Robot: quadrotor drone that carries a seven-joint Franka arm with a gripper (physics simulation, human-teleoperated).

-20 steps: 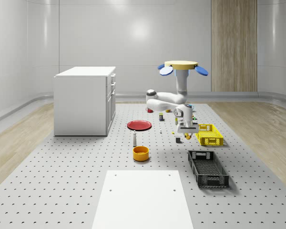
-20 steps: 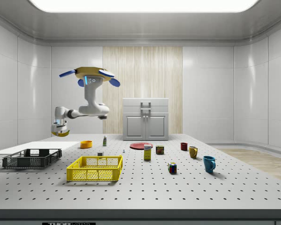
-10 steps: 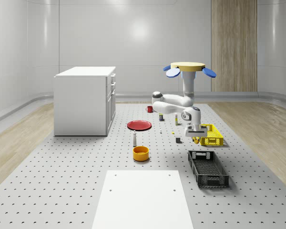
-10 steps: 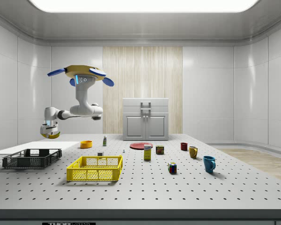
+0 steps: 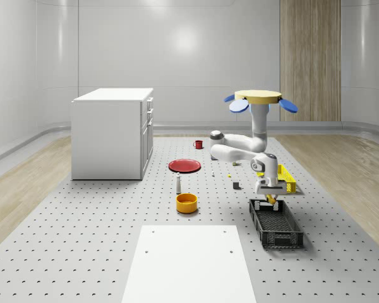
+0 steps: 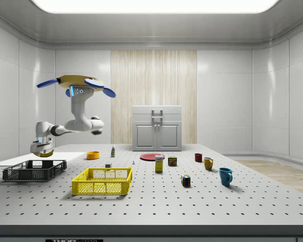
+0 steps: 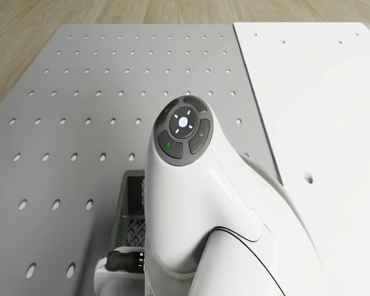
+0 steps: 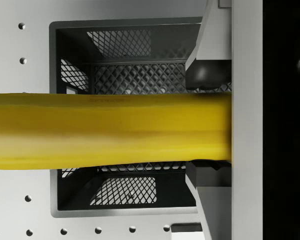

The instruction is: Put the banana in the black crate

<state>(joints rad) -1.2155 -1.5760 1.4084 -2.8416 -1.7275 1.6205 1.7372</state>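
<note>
Yellow banana point(image 8: 110, 131) sits clamped crosswise between the fingers point(image 8: 207, 75), hanging just above the open black crate point(image 8: 125, 65). The drone point(image 5: 259, 98) hovers over the table point(image 5: 82, 252) behind the crate, beside the yellow crate point(image 5: 284, 180). A good release means lowering between the mesh walls first, centred, since the banana's ends could catch a rim. Farther off stand an orange bowl point(image 5: 186, 202), red plate point(image 5: 184, 165) and white cabinet point(image 5: 110, 132), none obstructing.
</note>
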